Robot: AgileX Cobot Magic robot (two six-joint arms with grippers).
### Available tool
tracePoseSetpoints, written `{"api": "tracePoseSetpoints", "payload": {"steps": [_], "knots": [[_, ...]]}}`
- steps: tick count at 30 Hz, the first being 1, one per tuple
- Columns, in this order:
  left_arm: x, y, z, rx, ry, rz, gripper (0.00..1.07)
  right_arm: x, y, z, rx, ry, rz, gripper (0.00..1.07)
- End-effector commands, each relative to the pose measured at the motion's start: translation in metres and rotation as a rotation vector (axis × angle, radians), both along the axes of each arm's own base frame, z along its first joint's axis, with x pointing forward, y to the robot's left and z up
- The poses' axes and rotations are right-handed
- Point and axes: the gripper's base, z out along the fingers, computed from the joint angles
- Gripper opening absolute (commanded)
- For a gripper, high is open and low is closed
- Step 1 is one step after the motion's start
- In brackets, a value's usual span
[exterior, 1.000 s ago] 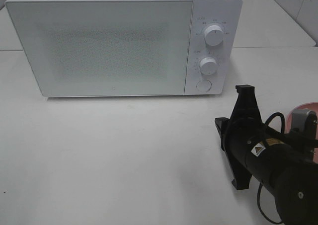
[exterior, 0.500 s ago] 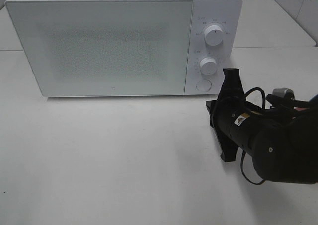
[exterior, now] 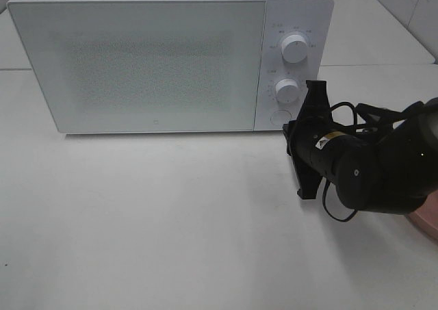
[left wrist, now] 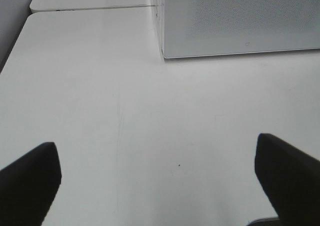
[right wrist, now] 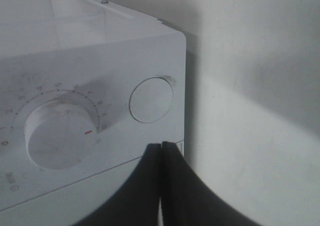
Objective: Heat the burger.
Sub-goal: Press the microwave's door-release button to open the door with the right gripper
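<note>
The burger is out of view in every frame. A white microwave point(exterior: 150, 57) stands at the back of the table with its door shut. My right gripper point(exterior: 289, 129) is shut with nothing in it, and its tips are just in front of the round button point(exterior: 278, 118) at the bottom of the control panel. In the right wrist view the closed fingertips point(right wrist: 161, 148) point at the panel just beside that button point(right wrist: 151, 100), close to the lower knob point(right wrist: 60, 133). My left gripper point(left wrist: 160, 186) hangs open over bare table near the microwave's point(left wrist: 240, 21) left front corner.
Two dials, the upper knob point(exterior: 294, 48) and the lower knob point(exterior: 287, 90), sit above the button. A sliver of a pink plate point(exterior: 428, 221) shows behind the right arm at the right edge. The white table point(exterior: 150, 214) stretches in front of the microwave.
The right arm has swung left and toward the microwave, bringing its shut gripper up to the control panel's round button. It now hides most of the pink plate.
</note>
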Motion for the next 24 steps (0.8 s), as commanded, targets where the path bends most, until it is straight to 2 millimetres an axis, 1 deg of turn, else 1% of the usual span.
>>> {"api": "tracePoseSetpoints", "payload": {"steps": [1, 7, 15, 21, 24], "knots": [[-0.003, -0.001, 0.000, -0.011, -0.034, -0.001, 0.98, 0.012, 0.000, 0.001, 0.009, -0.012, 0.010, 0.00], [-0.003, -0.001, 0.000, -0.011, -0.034, -0.001, 0.98, 0.024, -0.001, -0.006, 0.033, -0.005, -0.006, 0.00], [-0.003, -0.001, 0.000, -0.011, -0.034, -0.001, 0.98, 0.034, -0.006, -0.008, 0.031, -0.005, -0.027, 0.00], [-0.003, -0.001, 0.000, -0.011, -0.034, -0.001, 0.98, 0.039, -0.002, -0.018, 0.038, 0.009, -0.016, 0.00], [-0.003, -0.001, 0.000, -0.011, -0.034, -0.001, 0.98, 0.042, 0.000, -0.019, 0.040, 0.003, -0.015, 0.00]]}}
